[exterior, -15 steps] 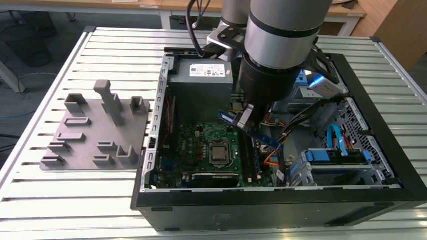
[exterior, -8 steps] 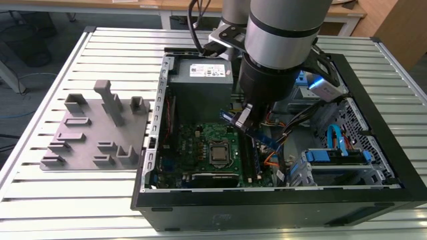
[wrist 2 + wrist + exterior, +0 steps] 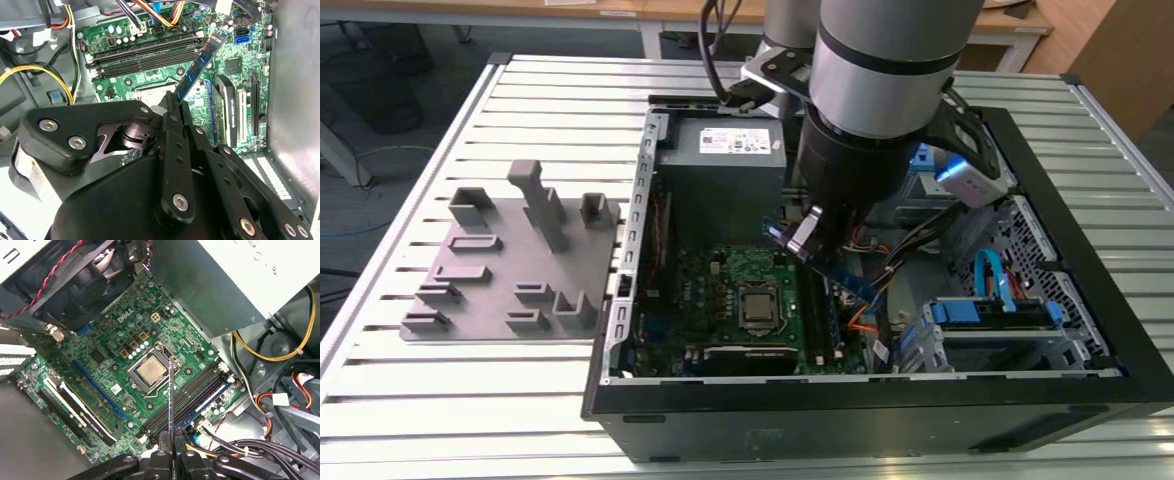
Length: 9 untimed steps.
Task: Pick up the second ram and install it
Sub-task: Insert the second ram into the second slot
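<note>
While gripper (image 3: pixel 175 107) clamps second ram (image 3: pixel 199 66) above motherboard (image 3: pixel 240 95), held middle hidden within the grasp.

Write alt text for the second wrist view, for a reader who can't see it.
The black gripper holds the second ram, a thin dark blue stick, by its middle, tilted above the green motherboard near its long black memory slots. Yellow, red and black cables lie beside the board.
</note>
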Motion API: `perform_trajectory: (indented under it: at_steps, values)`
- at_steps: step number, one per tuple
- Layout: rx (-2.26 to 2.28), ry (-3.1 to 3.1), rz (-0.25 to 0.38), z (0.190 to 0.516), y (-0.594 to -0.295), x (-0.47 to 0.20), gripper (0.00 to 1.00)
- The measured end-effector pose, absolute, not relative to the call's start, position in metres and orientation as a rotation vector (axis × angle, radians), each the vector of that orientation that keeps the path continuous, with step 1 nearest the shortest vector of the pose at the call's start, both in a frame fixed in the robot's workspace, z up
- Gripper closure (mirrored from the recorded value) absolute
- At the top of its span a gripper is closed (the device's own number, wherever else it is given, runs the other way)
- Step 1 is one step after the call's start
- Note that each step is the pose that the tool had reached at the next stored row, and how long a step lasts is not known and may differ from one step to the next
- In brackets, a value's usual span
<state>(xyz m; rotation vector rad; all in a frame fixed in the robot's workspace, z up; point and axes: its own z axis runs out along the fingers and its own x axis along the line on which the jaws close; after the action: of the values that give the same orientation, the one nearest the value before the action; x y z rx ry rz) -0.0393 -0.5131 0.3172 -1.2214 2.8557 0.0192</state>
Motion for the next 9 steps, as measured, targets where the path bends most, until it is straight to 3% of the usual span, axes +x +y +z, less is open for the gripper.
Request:
perform_trajectory:
  at_steps: [9]
  values:
    - [-1.047,2.924,0.013,0.3168,-0.5131,-0.0393,0.86]
